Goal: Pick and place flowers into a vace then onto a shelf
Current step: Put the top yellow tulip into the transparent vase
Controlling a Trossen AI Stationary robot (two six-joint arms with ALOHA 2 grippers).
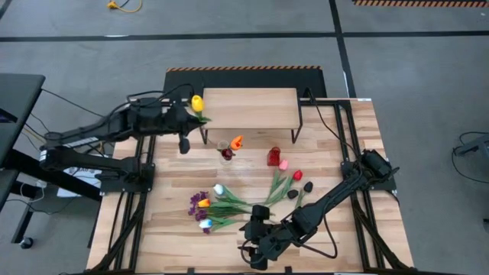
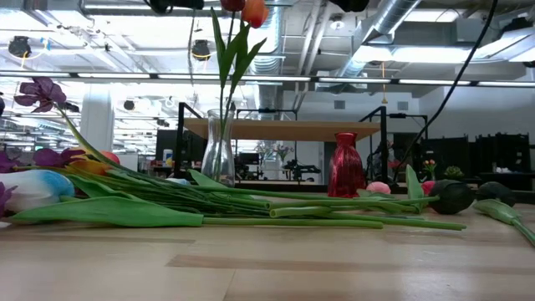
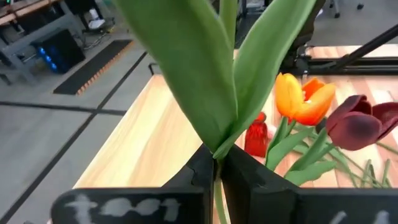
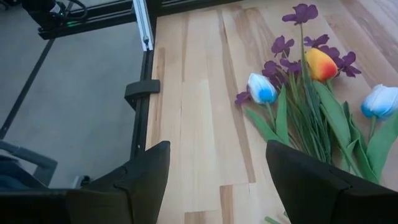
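Overhead, the left claw hangs just beside the left end of the shelf, pinched tight on the green stem of a yellow tulip whose head shows beside the shelf's left edge. Its wrist view confirms the grip: the two dark fingers meet on the stem where two broad leaves fan upward. A clear glass vase stands on the table in front of the shelf and already carries an orange tulip and a dark red tulip; both heads also show in the left wrist view, beyond the held stem. A red vase stands just to the right of the glass one, empty as far as can be seen. Most of the flowers lie flat on the table in a loose heap of purple sprigs, white-and-blue heads and long stems, with a second scatter of pink, red and dark heads nearer the right side. The right claw hovers low at the table's front edge, its fingers spread wide with nothing between them, near the heap but apart from it.
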